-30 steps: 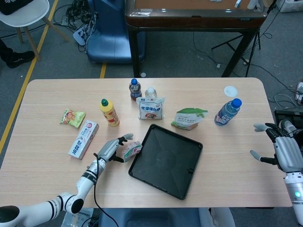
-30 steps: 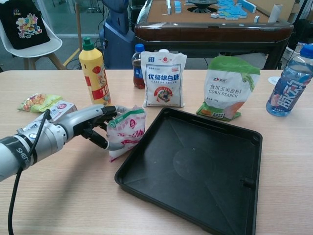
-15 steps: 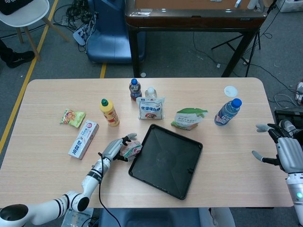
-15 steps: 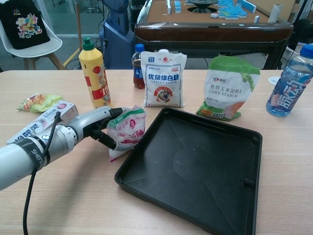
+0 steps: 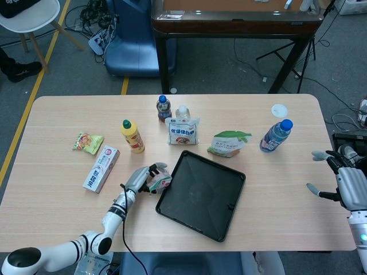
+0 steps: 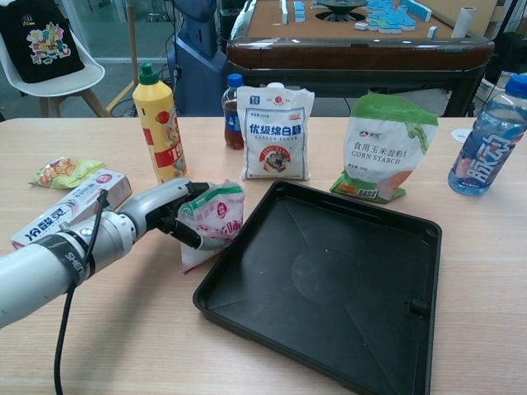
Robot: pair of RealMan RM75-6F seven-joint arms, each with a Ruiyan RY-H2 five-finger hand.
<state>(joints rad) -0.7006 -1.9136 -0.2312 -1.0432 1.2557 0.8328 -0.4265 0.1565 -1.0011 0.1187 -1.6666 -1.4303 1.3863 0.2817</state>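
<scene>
My left hand [image 5: 139, 179] lies on the table just left of the black tray [image 5: 200, 197] and grips a small white and pink pouch [image 5: 161, 183]. In the chest view the left hand [image 6: 160, 212] has fingers over the top of the pouch [image 6: 216, 224] and the thumb pressed on its front. The pouch stands tilted against the tray's [image 6: 329, 280] left rim, and the tray has nothing in it. My right hand [image 5: 344, 184] hovers past the table's right edge, fingers spread and holding nothing; the chest view does not show it.
Behind the tray stand a yellow bottle [image 5: 132, 136], a cola bottle [image 5: 163, 107], a white sugar bag [image 5: 183, 132] and a corn starch bag [image 5: 228, 143]. A water bottle [image 5: 276, 136] and a white lid [image 5: 279, 110] are at the right. A toothpaste box [image 5: 101, 169] and a snack packet [image 5: 88, 142] lie to the left.
My left hand has slid right and closed its fingers around the pouch, which has hardly moved. The right hand has barely moved.
</scene>
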